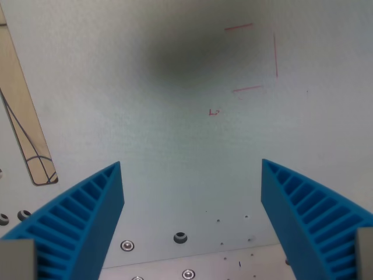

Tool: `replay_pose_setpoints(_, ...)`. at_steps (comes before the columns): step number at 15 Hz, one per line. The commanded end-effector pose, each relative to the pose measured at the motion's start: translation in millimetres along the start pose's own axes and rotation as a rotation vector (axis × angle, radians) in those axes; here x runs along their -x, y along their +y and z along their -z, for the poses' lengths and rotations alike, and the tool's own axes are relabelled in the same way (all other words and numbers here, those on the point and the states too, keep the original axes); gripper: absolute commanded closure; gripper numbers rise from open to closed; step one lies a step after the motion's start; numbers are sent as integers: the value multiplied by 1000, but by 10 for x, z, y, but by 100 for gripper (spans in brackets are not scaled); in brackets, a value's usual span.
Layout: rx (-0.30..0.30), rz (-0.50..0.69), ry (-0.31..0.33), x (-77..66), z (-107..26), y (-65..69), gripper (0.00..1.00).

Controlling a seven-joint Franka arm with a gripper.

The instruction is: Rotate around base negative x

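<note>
My gripper (191, 166) is open above a pale grey table top (175, 146), with nothing between its two blue ribbed fingers. One finger (81, 216) rises from the wrist view's lower left, the other (309, 216) from the lower right. No loose object lies under or between them.
Thin red pen lines (262, 55) mark part of a square at the upper right, with a small red mark (214, 111) below it. A tan wooden strip (26, 122) runs along the wrist view's left. Screws and holes (180, 237) sit near the bottom edge. A soft dark shadow (192, 55) lies on the surface.
</note>
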State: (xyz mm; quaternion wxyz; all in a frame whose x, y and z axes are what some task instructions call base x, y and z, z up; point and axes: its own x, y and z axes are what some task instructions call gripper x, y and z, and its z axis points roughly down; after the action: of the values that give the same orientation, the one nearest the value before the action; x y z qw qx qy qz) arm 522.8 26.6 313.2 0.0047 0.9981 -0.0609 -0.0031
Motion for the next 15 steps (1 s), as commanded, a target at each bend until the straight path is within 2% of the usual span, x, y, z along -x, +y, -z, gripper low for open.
replay_pose_setpoints(1,11,-1,4,0,12,1,0)
replay_pose_setpoints(15,173,-2,23,0,12,1,0)
